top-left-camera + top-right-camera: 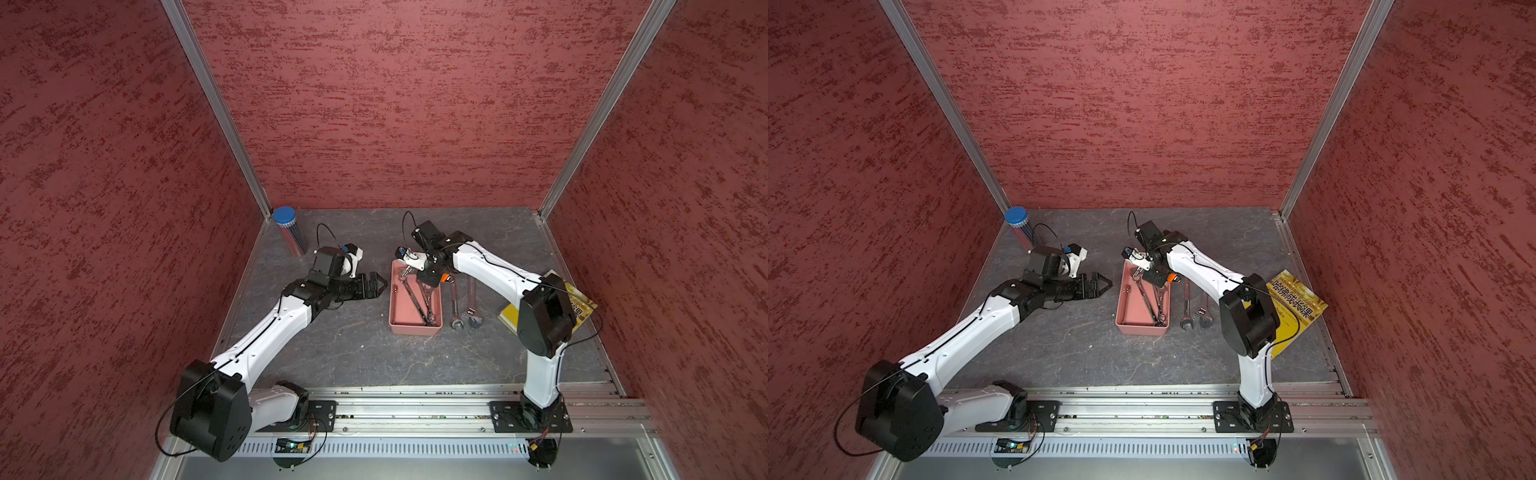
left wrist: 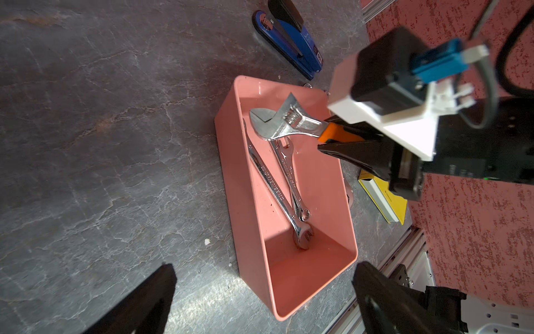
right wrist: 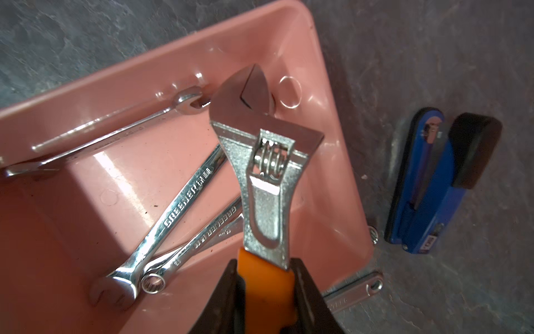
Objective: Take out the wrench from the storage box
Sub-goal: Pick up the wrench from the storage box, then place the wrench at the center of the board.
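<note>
Slate tabletop [image 1: 353, 345]: right pincer [image 3: 265, 279] grips wrench [image 3: 265, 185] crosswise over storage box [image 2: 231, 179], head leftward.

Counted from the left gripper [image 2: 264, 267], whose fingers [image 2: 138, 303] are spread wide, the storage box [image 2: 231, 162] is seen at twelve o'clock, with four combination wrenches [image 2: 269, 179] in it, some overlapped. Over them an adjustable wrench [image 2: 284, 124] is clamped by its orange handle in the right gripper [image 2: 325, 134], set at two o'clock. A blue stapler [image 2: 289, 40] is seen beyond the box at twelve o'clock, and a yellow book [image 2: 387, 202] at two o'clock.
</note>
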Robot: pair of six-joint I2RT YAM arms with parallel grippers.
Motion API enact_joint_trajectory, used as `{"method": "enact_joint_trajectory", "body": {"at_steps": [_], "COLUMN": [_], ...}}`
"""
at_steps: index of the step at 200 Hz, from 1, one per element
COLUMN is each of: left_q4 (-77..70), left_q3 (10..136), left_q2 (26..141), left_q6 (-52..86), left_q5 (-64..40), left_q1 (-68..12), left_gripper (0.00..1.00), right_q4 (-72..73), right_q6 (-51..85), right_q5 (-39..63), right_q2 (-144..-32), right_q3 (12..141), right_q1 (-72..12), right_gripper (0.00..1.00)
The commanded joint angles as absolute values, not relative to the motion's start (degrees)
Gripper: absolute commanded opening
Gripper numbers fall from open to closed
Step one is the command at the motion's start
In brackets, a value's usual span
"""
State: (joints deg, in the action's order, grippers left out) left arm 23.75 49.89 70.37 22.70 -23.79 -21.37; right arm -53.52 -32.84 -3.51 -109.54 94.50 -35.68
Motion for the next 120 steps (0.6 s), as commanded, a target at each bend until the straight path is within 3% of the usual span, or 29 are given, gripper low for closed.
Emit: {"method": "enact_joint_trajectory", "body": {"at_steps": [1,52,120], "left_q4": [21.4,19.8,18.9], "left_q3": [50.8,52.9,55.5], "left_q2": [71.2,73.0,76.9], "left_q6": [23.3,24.2,24.1], "left_q5": [-24.7,-24.0,-24.3], "left_q1": [-21.4,-24.4,-27.0], "left_gripper": [1.0,1.0,1.0], "right_q4": [-54.4,-55.5,-44.4], "right_q6": [-31.1,-23.4,0.1], "right_q5": [-5.5,-6.0,1.3], "right_q2": [-105.3,-96.5,-80.3], "right_q3": [93.3,88.8,69.0], "right_q1": [-36.0,-31.3,-12.8], "right_gripper": [0.05,0.04,0.05]}}
